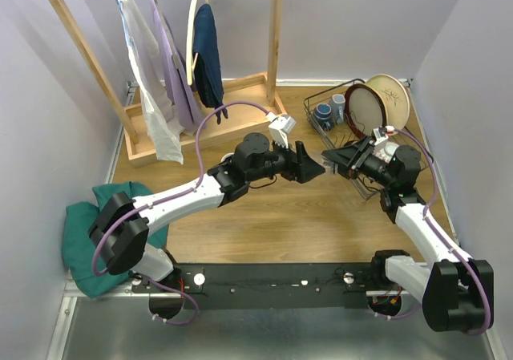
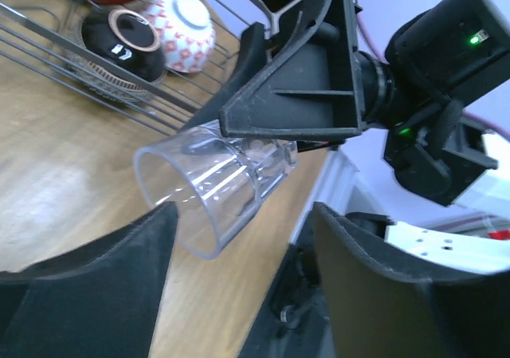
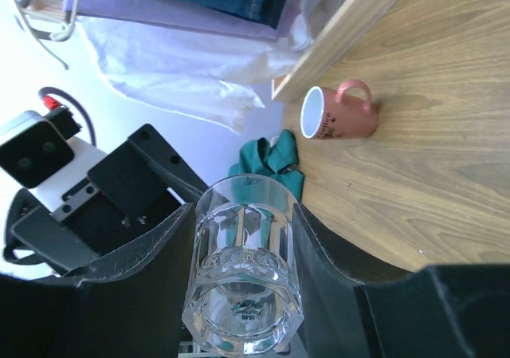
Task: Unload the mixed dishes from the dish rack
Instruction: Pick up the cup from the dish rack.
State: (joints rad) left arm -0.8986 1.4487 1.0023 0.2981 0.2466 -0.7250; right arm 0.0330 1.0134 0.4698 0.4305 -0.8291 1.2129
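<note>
Transfer of the clear glass (image 3: 243, 278). It lies level between the jaws of the right pincer (image 3: 241, 214), clamped by its base end. Its mouth sits between the widely parted, empty jaws of the left pincer (image 2: 243, 230). It is probably light, rigid, slippery and breakable, so grasp the straight wall, not the lip. Behind the right pincer, the dish rack (image 2: 80, 63) holds bowls (image 2: 123, 43).

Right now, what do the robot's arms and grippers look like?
Both the left arm and right arm have white tube-like links joined by chunky black round joints. A purple cable loops along each one. The left gripper and right gripper are black, each with two flat wedge-shaped fingers. A small black camera box sits on each wrist.
</note>
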